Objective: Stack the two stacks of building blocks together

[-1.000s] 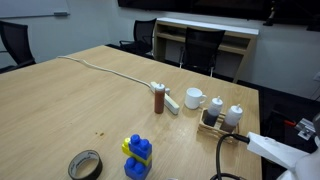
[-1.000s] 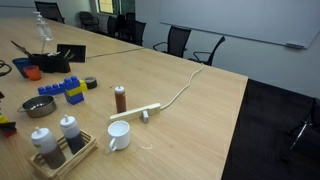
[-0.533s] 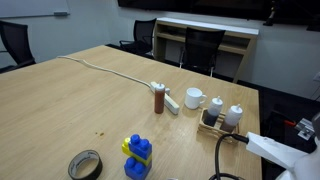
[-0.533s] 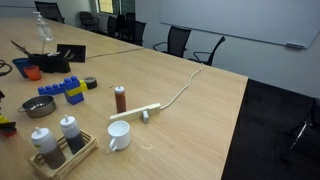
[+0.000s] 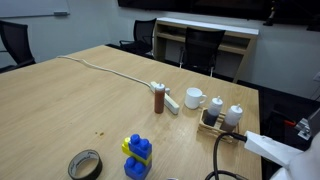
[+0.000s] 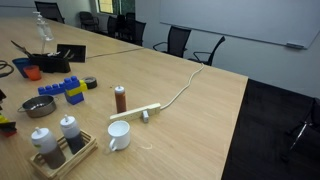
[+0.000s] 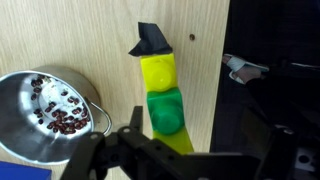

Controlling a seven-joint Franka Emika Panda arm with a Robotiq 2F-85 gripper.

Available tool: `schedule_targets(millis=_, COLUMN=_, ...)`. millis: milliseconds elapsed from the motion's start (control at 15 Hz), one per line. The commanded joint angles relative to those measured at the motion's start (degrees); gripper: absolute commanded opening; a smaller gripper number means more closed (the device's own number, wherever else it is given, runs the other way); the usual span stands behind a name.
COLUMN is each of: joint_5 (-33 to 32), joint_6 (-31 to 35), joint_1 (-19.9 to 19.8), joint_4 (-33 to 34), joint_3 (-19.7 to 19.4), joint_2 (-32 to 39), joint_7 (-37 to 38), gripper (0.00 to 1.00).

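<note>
Two chunky studded plastic stacks, blue-yellow stack (image 5: 137, 158) and yellow-green stack (image 7: 163, 95), gripper (image 7: 165, 150) spread wide.

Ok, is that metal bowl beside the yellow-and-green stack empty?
No, in the wrist view the metal bowl holds a scatter of small dark reddish pieces that look like beans.

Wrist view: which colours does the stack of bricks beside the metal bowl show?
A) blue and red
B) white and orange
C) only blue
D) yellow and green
D: the stack of bricks lying to the right of the metal bowl shows a yellow brick with a green one joined to it.
</note>
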Motion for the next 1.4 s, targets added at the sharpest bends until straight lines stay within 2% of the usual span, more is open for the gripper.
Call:
schedule_targets(millis=0, joint_5=-1.1, joint_6=0.3, joint_1=-1.3, joint_4=0.5, joint_3=0.8, joint_2=0.8, joint_7=0.5, gripper=1.00)
schedule_targets(millis=933, joint_5=-0.7, joint_6=-0.2, joint_1=-1.5, joint_4=0.7, joint_3=1.6, joint_2=0.9, joint_7=0.4, gripper=1.00)
schedule_targets(millis=1067, joint_5=-2.5, joint_6=3.2, joint_1=-1.0, joint_4=0.5, joint_3=0.0, joint_2=2.5, joint_7=1.8, gripper=1.00)
schedule_targets(millis=1333, joint_5=-4.4, joint_6=5.9, joint_1=-1.0, joint_4=0.7, joint_3=-1.6, joint_2=5.1, joint_7=2.4, gripper=1.00)
